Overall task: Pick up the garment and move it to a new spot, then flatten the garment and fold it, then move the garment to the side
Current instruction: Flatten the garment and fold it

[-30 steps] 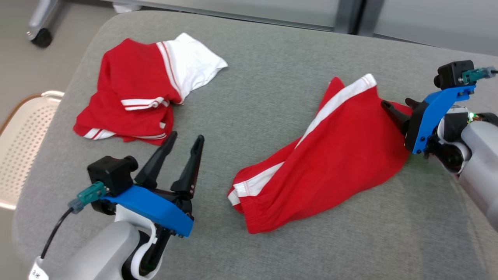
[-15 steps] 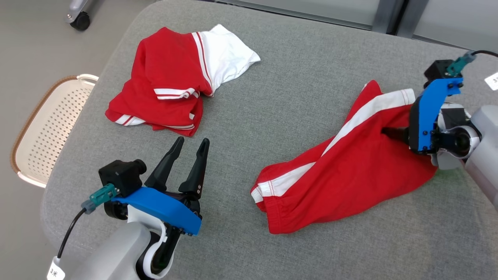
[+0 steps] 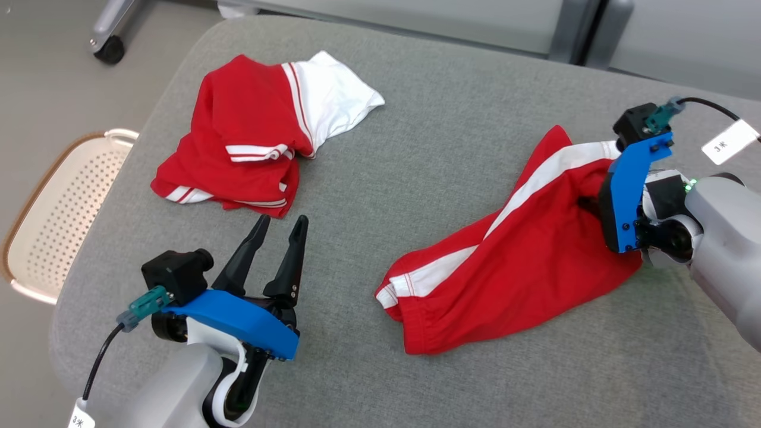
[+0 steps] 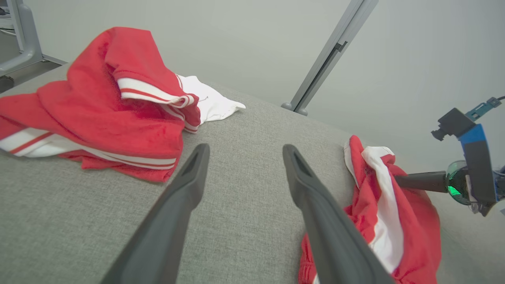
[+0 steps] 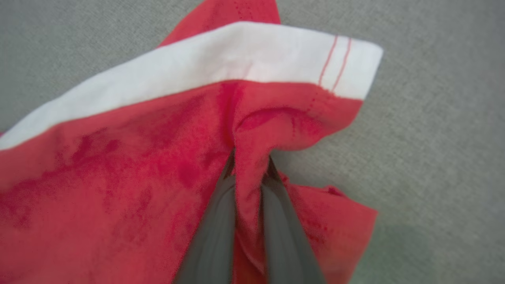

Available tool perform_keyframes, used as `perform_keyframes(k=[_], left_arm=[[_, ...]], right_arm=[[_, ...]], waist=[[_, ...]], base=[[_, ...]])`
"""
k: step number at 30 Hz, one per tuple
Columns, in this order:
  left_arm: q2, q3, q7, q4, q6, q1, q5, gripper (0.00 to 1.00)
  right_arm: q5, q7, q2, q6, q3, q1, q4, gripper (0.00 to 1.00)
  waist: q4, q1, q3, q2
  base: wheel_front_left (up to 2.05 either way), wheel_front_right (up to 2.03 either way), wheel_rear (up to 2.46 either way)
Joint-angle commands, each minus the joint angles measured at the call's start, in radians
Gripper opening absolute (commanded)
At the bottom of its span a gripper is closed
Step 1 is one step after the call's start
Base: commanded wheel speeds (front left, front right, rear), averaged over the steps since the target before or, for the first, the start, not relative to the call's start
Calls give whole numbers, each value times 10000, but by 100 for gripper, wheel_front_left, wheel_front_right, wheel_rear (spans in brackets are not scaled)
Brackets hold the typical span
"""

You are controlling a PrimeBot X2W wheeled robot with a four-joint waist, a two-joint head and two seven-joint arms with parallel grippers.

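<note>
Grey fabric counter [image 3: 452, 119]: pick-up barely started.
Right hand [image 5: 250, 161] pinches a fold of the red shorts [image 3: 523, 261], crumpled on the counter's right side; left hand [image 3: 279, 223] gapes idle. Moving, flattening and folding are all left.

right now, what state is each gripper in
left gripper: open, holding nothing
right gripper: closed on a fold of the red shorts

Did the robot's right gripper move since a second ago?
Yes. Judged against the red shorts, the right gripper went leftward in the head view, from their right edge onto the cloth, and its jaws now pinch a fold.
</note>
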Motion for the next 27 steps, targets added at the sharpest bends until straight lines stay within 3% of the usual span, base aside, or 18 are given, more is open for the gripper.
perform_keyframes(k=[1, 13, 27], left_arm=[[34, 89, -47, 25, 35, 79, 42, 100], [189, 1454, -48, -108, 628, 997, 1082, 100], [-44, 2398, -47, -374, 682, 1862, 1819, 100]], right_arm=[[88, -185, -41, -12, -70, 151, 92, 0], [1211, -2214, -125, -8, -867, 1579, -132, 0], [2049, -4033, -114, -8, -1800, 3374, 547, 0]], waist=[[-166, -3, -189, -5], [-1737, -3, -1199, -5], [-3421, -3, -1659, -5]], base=[[0, 0, 0], [0, 0, 0], [0, 0, 0]])
